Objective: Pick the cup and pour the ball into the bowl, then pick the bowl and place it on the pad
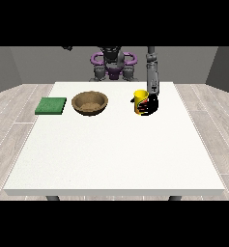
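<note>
Three items on table: pad, bowl, cup, in a row across the far half.
Table (116, 159): large, white; near half bare of objects.
Pad (51, 105): green, square, lies flat near the table's left edge, well apart from the cup.
Bowl (90, 102): brown, wood-coloured, upright, just right of the pad with a gap between them; not touching it.
Bowl contents: cannot tell.
Hand at view's left (67, 48): only a small dark tip shows at the scene's upper edge, above and behind the table; finger state cannot tell.
Robot torso (113, 62): behind the far table edge, centre, grey with purple rings.
Cup (140, 101): yellow, upright on the table, right of the bowl and apart from it.
Ball: not visible; interior of cup cannot be made out.
Hand at view's right (150, 104): black, at the cup's right side, fingers curled round the cup wall.
Arm at view's right: grey forearm comes straight down to the hand from above.
</note>
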You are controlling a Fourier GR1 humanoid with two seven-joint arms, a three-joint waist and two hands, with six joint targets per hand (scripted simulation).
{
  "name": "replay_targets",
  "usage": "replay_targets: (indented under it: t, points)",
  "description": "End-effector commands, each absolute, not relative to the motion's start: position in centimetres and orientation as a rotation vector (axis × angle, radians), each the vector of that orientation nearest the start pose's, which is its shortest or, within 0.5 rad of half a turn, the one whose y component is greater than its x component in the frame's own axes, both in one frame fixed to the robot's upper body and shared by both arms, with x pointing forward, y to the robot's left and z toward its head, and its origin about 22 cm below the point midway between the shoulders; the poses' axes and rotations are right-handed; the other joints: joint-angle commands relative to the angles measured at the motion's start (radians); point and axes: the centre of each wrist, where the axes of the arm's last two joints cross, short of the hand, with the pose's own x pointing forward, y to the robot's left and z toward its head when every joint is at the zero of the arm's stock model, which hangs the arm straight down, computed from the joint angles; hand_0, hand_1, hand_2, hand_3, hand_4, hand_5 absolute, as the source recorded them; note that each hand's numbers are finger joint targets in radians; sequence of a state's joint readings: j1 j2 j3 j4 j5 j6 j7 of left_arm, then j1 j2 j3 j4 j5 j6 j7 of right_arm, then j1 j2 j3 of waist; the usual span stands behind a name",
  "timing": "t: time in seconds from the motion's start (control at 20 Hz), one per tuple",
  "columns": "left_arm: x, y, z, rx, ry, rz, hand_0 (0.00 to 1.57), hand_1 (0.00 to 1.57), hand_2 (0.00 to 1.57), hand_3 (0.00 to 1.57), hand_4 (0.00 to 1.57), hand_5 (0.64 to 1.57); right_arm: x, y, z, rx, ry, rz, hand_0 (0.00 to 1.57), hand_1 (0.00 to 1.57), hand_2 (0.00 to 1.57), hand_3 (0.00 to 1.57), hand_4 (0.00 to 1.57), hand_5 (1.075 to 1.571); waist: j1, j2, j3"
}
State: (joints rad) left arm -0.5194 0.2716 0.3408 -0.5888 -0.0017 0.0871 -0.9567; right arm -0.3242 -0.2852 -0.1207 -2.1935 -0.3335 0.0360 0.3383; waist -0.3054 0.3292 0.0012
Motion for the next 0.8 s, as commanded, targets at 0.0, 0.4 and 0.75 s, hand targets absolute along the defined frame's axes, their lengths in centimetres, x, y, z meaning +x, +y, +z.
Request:
replay_targets:
  t: [0.0, 0.4, 0.75]
  points:
    - [33.5, 32.8, -6.1, 0.488, -2.028, -0.113, 1.32, 1.32, 1.57, 1.57, 1.07, 1.487, 21.8, -25.7, 22.3, 0.190, -2.136, 0.202, 0.00, 0.00, 0.00, 0.00, 0.07, 1.562, 0.010, -0.018, -0.0016]
    - [36.4, 30.1, -3.4, 0.598, -1.936, -0.300, 1.35, 1.35, 1.57, 1.57, 1.12, 1.499, 24.0, -28.4, 20.7, 0.152, -1.992, 0.091, 0.00, 0.00, 0.00, 0.00, 0.19, 1.557, 0.069, -0.178, -0.0010]
    - [40.1, 25.9, 0.8, 0.917, -1.907, -0.516, 1.40, 1.40, 1.57, 1.57, 1.06, 1.548, 25.7, -28.5, 18.8, 0.172, -1.985, 0.119, 0.00, 0.00, 0.00, 0.00, 0.26, 1.561, 0.045, -0.181, 0.0012]
